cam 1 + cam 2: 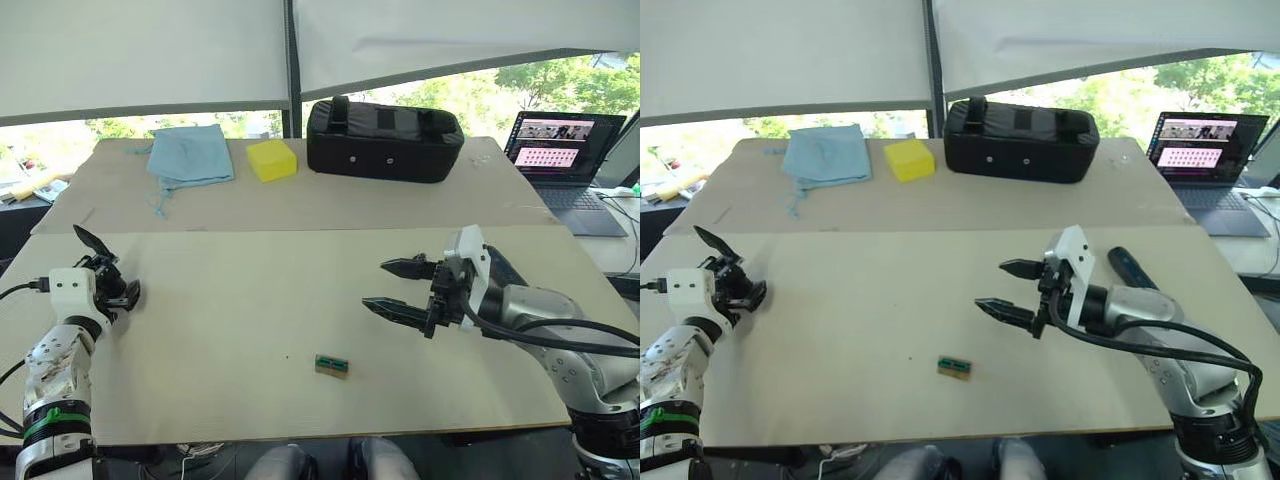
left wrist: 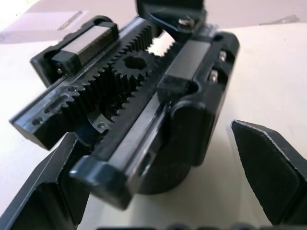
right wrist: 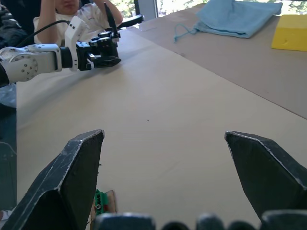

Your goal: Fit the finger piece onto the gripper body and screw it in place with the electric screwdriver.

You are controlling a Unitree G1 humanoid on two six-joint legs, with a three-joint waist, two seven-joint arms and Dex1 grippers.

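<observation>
My left gripper (image 1: 112,286) sits near the table's left edge, open around the gripper body (image 1: 118,290), a chunky black mechanism. Its pointed fin (image 1: 90,241) sticks up and back. In the left wrist view the gripper body (image 2: 144,110) shows its toothed racks and a gear between my two fingers (image 2: 273,172). My right gripper (image 1: 376,285) hovers open over the table's middle right, nothing between its fingers. The finger piece is out of view. A dark elongated thing (image 1: 1127,266) lies behind my right wrist; I cannot tell whether it is the electric screwdriver.
A small green-brown block (image 1: 331,364) lies near the front edge of the pale board (image 1: 250,330). At the back stand a black padded case (image 1: 385,140), a yellow block (image 1: 271,159) and a blue cloth bag (image 1: 188,153). A laptop (image 1: 565,150) is far right. A person (image 3: 62,14) sits beyond my left arm.
</observation>
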